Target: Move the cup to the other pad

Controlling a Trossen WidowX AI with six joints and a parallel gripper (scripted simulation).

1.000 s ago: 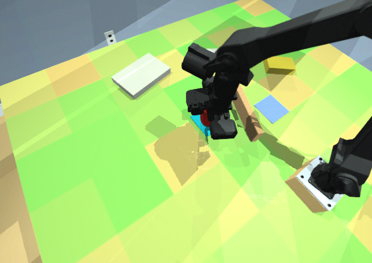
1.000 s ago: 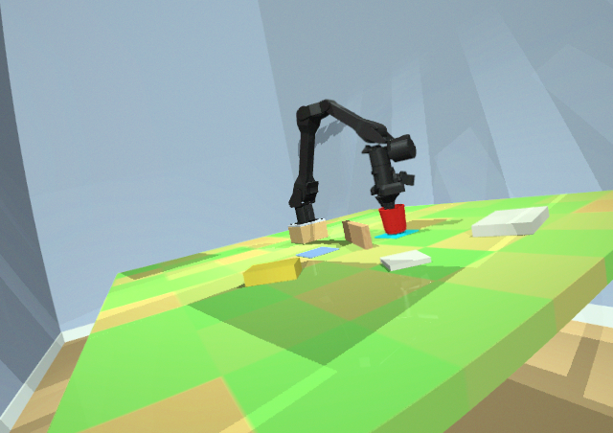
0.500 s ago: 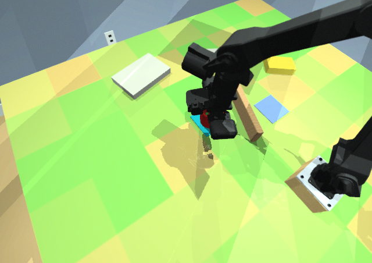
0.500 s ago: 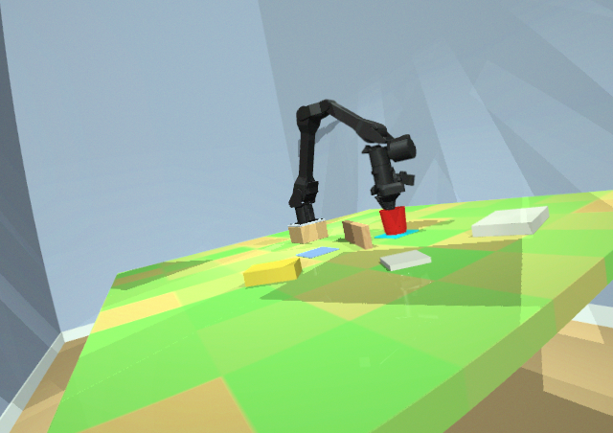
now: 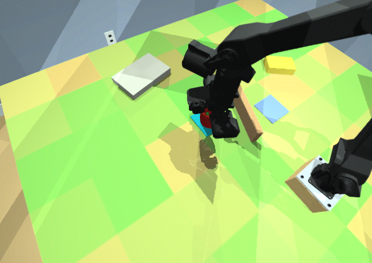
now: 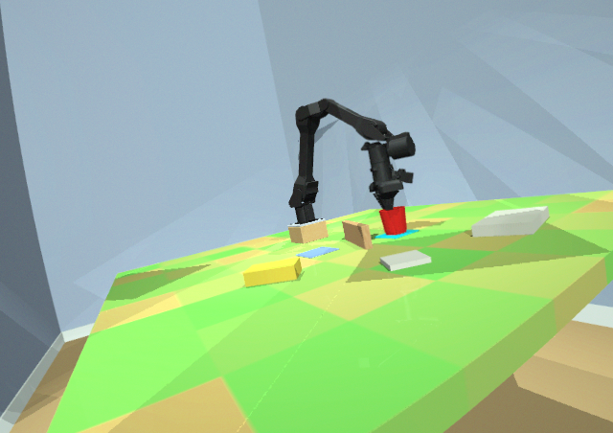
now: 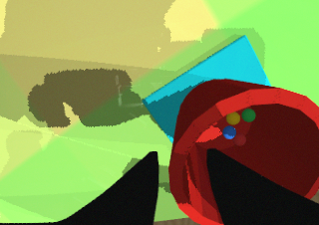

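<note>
The red cup (image 5: 206, 121) (image 6: 393, 221) (image 7: 199, 106) stands upright on the cyan pad (image 5: 196, 117) (image 6: 381, 236) (image 7: 224, 61). Several marbles lie inside the cup; a yellow marble (image 7: 233, 117), a green marble (image 7: 248, 115) and a blue marble (image 7: 229, 132) show clearly. My gripper (image 6: 388, 207) (image 7: 182, 157) is partly open, with the near cup wall between its fingers: one finger outside the cup, one inside its rim. A gap shows beside the wall. The blue pad (image 5: 271, 109) (image 6: 317, 252) is bare. In the top view the arm hides part of the cup and the fingertips.
A long wooden block (image 5: 247, 116) (image 6: 353, 233) stands between the two pads, close to the arm. A large grey-white box (image 5: 142, 74) (image 6: 510, 221), a yellow block (image 5: 279, 65) (image 6: 272, 273) and a small white slab (image 6: 405, 260) also lie on the table.
</note>
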